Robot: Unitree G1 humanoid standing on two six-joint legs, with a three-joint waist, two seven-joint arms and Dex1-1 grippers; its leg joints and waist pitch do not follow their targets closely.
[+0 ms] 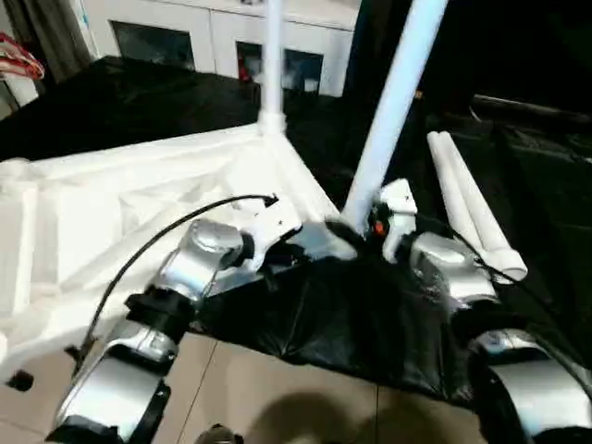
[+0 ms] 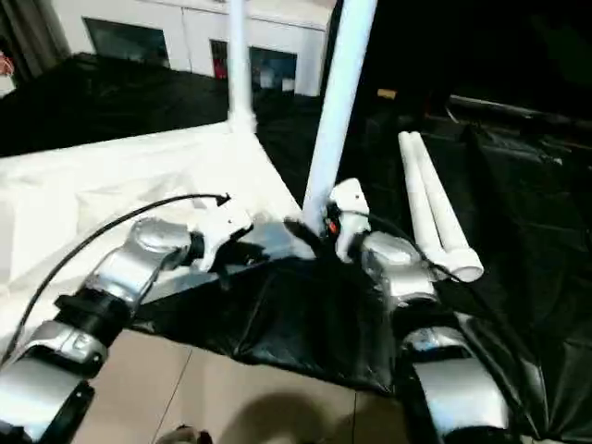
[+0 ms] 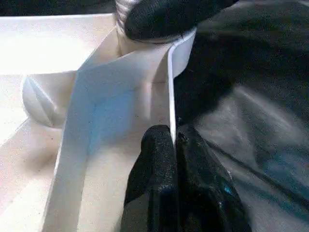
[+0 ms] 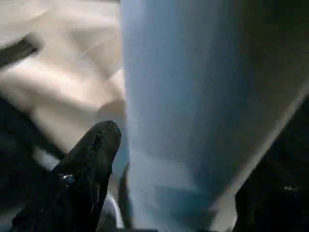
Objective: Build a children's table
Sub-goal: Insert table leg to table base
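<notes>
Nearest the camera, two silver forearms reach forward over a black sheet (image 1: 351, 324) spread on a work table. The left gripper (image 3: 175, 145) has its two black fingers pinched tight on the thin white edge wall of the table top (image 1: 111, 213), right beside the near corner socket (image 3: 159, 53). The top lies upside down on the left, ribbed underside showing. At that same corner the right gripper (image 4: 164, 169) sits at the foot of a white leg (image 1: 393, 102) that stands in the socket and leans away to the right; one black finger (image 4: 91, 159) shows clear of the tube, the other dark shape is at the far side, so the jaws straddle the leg loosely rather than clamping it. Further back, a second leg (image 1: 272, 65) stands upright in the far corner socket of the top. Off to the right, two more legs (image 1: 467, 203) lie side by side, touching, on the black sheet. Beyond everything stands a white cabinet (image 1: 222, 37) with dark glass doors.
</notes>
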